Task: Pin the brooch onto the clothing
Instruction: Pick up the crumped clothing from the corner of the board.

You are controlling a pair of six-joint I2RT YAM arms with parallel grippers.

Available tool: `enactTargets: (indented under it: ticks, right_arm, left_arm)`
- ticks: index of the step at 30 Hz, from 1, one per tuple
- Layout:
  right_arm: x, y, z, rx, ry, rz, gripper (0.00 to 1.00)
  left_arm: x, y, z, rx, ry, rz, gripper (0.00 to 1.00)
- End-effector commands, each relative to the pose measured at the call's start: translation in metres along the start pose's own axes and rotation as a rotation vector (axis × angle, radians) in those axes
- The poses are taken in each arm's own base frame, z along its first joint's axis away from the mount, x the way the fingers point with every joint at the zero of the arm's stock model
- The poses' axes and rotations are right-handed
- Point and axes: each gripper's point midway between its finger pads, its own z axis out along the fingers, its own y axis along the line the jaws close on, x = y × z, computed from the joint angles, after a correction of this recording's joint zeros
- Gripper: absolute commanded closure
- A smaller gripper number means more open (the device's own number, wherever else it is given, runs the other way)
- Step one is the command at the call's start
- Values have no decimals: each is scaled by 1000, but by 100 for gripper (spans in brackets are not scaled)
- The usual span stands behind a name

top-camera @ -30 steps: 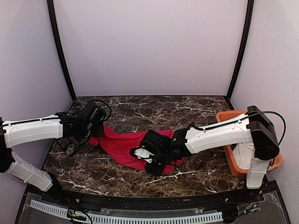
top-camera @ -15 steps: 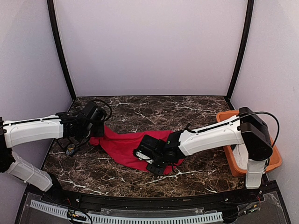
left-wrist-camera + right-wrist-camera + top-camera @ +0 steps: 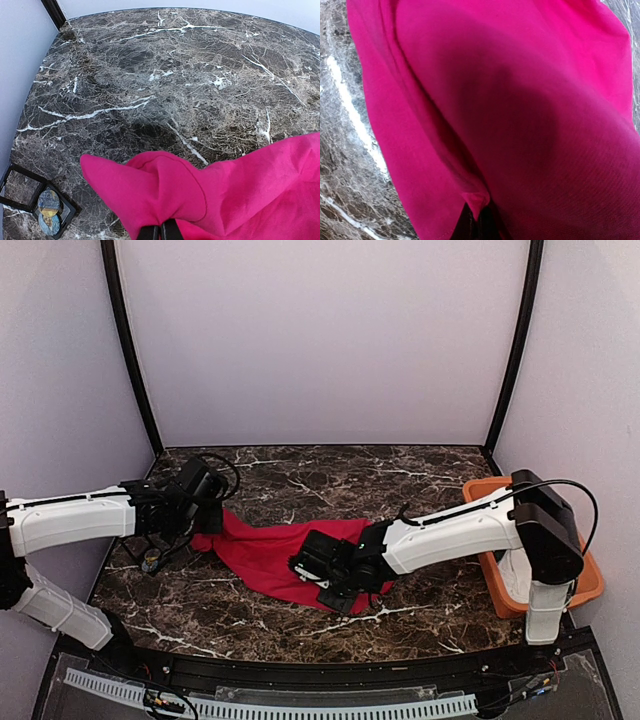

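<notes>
Left gripper [image 3: 160, 231] and right gripper [image 3: 476, 224] each pinch the red T-shirt [image 3: 262, 552] (clamped tight on fabric). Brooch [image 3: 49, 217] sits in a black box [image 3: 64, 205] lower left, orange tray [image 3: 478, 487] at the right edge.

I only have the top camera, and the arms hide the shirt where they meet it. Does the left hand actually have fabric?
Observer: Yes. The left wrist view shows the left hand shut on a bunched fold of the red T-shirt.
Operator: And the right hand?
Observer: Its wrist view shows the right hand shut on a hem corner of the shirt.
Operator: Where is the brooch?
Observer: The oval blue-and-yellow brooch lies in an open black case on the marble table, left of the fold the left hand holds.
</notes>
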Motion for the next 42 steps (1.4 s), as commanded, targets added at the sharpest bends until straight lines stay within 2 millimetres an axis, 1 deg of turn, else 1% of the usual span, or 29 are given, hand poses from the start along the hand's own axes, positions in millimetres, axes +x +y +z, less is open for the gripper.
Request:
enactTargets:
  ticks: [1, 2, 4, 5, 6, 7, 8, 9, 10, 11, 12, 14, 17, 18, 19, 22, 24, 25, 27, 29, 31, 33, 36, 37, 38, 39, 40, 41, 42]
  right_arm:
    - [-12, -26, -25, 111, -34, 18, 100]
    - [-18, -38, -38, 159, -52, 26, 100]
    - [-35, -70, -74, 284, -111, 49, 100]
    - [-43, -87, -96, 347, -148, 64, 100]
    - [-51, -105, -121, 416, -192, 88, 100]
    - [-58, -122, -146, 478, -239, 123, 100]
    - [-63, -139, -174, 544, -282, 145, 100]
    - [-66, -154, -202, 596, -327, 181, 100]
    - [-68, -166, -227, 632, -371, 218, 100]
    - [-69, -176, -253, 658, -422, 253, 100]
    - [-70, -182, -277, 674, -474, 278, 100]
    - [-72, -185, -320, 704, -574, 272, 100]
    - [-70, -180, -374, 778, -681, 239, 100]
    - [-68, -179, -389, 819, -697, 229, 100]
    - [-66, -179, -402, 853, -715, 227, 100]
    - [-56, -185, -435, 917, -743, 261, 100]
    - [-50, -186, -448, 913, -765, 299, 100]
    - [-49, -185, -451, 907, -774, 307, 100]
    - [-49, -178, -451, 891, -790, 298, 100]
    - [-50, -174, -444, 897, -773, 281, 100]
    - [-46, -177, -436, 923, -734, 281, 100]
    - [-34, -188, -430, 960, -691, 319, 100]
    - [0, -213, -412, 1038, -600, 391, 100]
    - [12, -219, -404, 1061, -572, 408, 100]
    - [22, -223, -397, 1079, -546, 418, 100]
    - [31, -225, -389, 1095, -524, 423, 100]
    - [38, -226, -382, 1106, -504, 421, 100]
    - [43, -226, -375, 1117, -484, 415, 100]
    - [47, -226, -366, 1129, -459, 399, 100]
  left_arm:
    - [-15, -6, -7, 15, -30, 8, 99]
    - [-21, -8, -10, 25, -44, 5, 99]
    - [-49, -17, -25, 70, -114, 8, 99]
    - [-71, -22, -37, 97, -166, 6, 99]
    - [-82, -24, -44, 107, -193, 4, 99]
    - [-104, -25, -59, 121, -247, -1, 99]
    - [-114, -25, -67, 125, -274, -5, 99]
    - [-133, -25, -84, 138, -325, -13, 99]
    - [-142, -25, -92, 145, -351, -2, 99]
    - [-157, -25, -111, 169, -400, -25, 99]
    - [-167, -25, -122, 181, -431, -18, 99]
    - [-182, -25, -147, 226, -493, -21, 99]
    - [-200, -25, -187, 304, -586, -21, 99]
    - [-204, -28, -198, 332, -611, -1, 99]
    - [-208, -24, -210, 349, -638, -10, 99]
    - [-215, -17, -235, 388, -684, 0, 99]
    - [-215, -11, -246, 410, -695, -5, 99]
    - [-214, -7, -251, 422, -702, -15, 99]
    - [-208, -5, -256, 460, -698, -21, 99]
    - [-199, -6, -256, 500, -679, -19, 99]
    - [-186, -4, -244, 472, -624, -13, 99]
    - [-168, 5, -220, 387, -539, -33, 99]
    - [-130, 14, -179, 246, -405, 17, 99]
    - [-114, 14, -164, 222, -362, 27, 99]
    - [-102, 13, -154, 211, -328, 47, 99]
    - [-83, 9, -140, 214, -279, 60, 99]
    - [-73, 7, -133, 217, -255, 65, 99]
    - [-56, 3, -122, 230, -214, 72, 99]
    - [-48, 2, -117, 234, -194, 76, 99]
